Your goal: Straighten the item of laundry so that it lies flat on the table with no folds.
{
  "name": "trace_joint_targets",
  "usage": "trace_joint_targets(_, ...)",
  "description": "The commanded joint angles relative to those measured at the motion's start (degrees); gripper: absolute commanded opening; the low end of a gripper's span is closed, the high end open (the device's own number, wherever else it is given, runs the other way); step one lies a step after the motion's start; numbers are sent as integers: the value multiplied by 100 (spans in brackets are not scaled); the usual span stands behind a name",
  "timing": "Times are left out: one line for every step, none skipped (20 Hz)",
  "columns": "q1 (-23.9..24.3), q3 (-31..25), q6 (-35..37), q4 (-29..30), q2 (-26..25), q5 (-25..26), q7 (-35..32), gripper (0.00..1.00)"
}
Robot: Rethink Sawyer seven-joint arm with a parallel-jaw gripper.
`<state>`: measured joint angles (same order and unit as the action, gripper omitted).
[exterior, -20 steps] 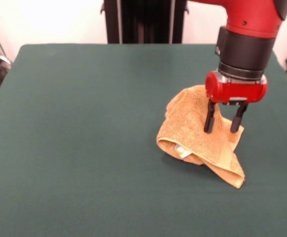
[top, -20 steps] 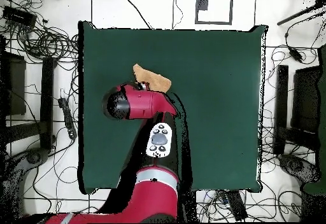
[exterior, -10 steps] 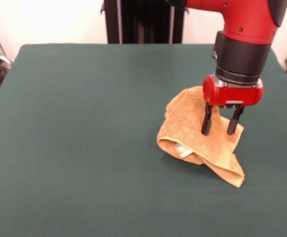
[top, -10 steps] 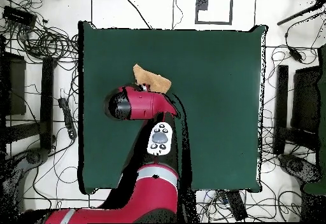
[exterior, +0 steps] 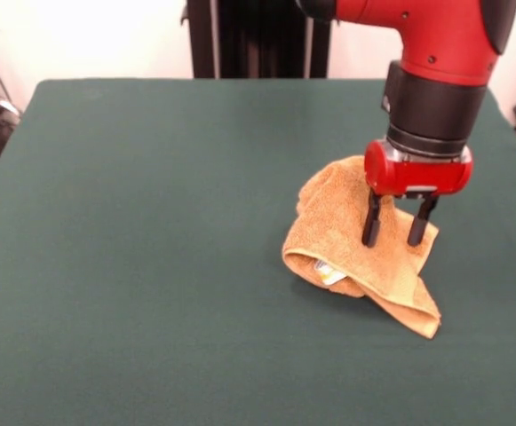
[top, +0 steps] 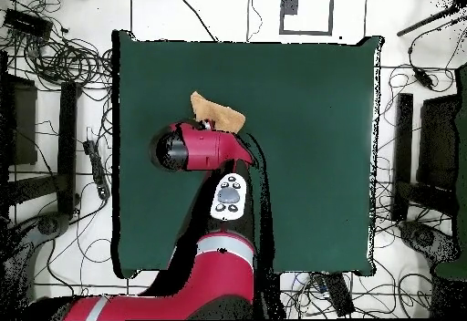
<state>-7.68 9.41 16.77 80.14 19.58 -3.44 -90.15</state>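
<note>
The orange-tan towel [exterior: 351, 235] lies crumpled and folded over itself on the right part of the dark green table [exterior: 151, 222]. A small white label [exterior: 329, 273] shows under its front fold. My gripper [exterior: 393, 238] hangs open right over the towel's right half, its two black fingers [exterior: 371, 222] apart and down at the cloth, holding nothing. In the overhead view the red arm covers most of the towel [top: 217, 111], and only its far part shows on the table [top: 310, 126].
The black pedestal column [exterior: 258, 40] stands behind the table's far edge. Cables and stands [top: 64, 71] lie on the floor around the table in the overhead view.
The gripper has shifted slightly left over the towel and stays open. The towel has not moved.
</note>
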Motion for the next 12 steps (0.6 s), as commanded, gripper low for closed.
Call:
trace_joint_targets(34, -417, 627, -69, -507, -70, -801, 100)
trace_joint_targets(42, -421, 603, -74, -526, -65, -798, 100)
trace_joint_targets(49, -421, 589, -79, -541, -54, -788, 100)
trace_joint_targets(53, -426, 579, -95, -561, -46, -778, 100)
trace_joint_targets(57, -430, 577, -103, -579, -45, -776, 100)
trace_joint_targets(65, -444, 585, -138, -605, -49, -768, 100)
trace_joint_targets(73, -452, 573, -154, -628, -43, -759, 100)
trace_joint_targets(66, -446, 597, -192, -645, -38, -746, 100)
trace_joint_targets(72, -455, 588, -210, -664, -30, -732, 100)
trace_joint_targets(78, -468, 579, -216, -679, -35, -734, 100)
trace_joint_targets(85, -479, 577, -223, -689, -32, -727, 100)
trace_joint_targets(89, -486, 584, -220, -684, -29, -722, 100)
